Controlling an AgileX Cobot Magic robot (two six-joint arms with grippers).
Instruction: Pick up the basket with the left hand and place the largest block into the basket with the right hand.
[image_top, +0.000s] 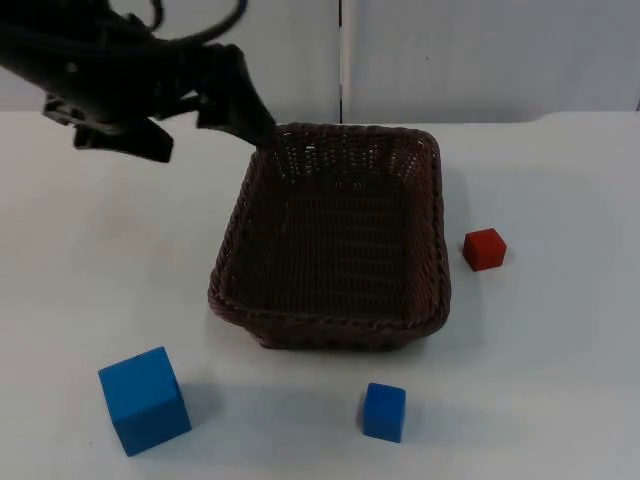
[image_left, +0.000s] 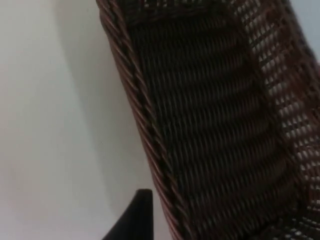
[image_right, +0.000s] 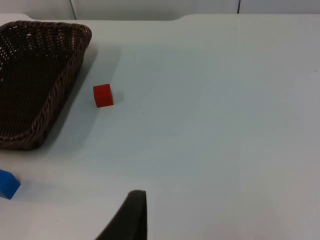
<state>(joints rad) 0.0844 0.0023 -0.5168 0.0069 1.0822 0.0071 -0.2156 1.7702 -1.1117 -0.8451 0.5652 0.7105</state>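
The left end effector (image_top: 262, 138) sits at the basket (image_top: 335, 240)'s far-left rim corner; I cannot tell whether it is clamped yet, so seat the rim deep before lifting level. The largest blue block (image_top: 144, 400) lies on the desk (image_top: 560, 380), near-left of the basket, while the right end effector waits well apart, its state unclear

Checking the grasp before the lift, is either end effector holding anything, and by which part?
The left end effector is at the basket's far-left rim corner; whether it grips cannot be told.
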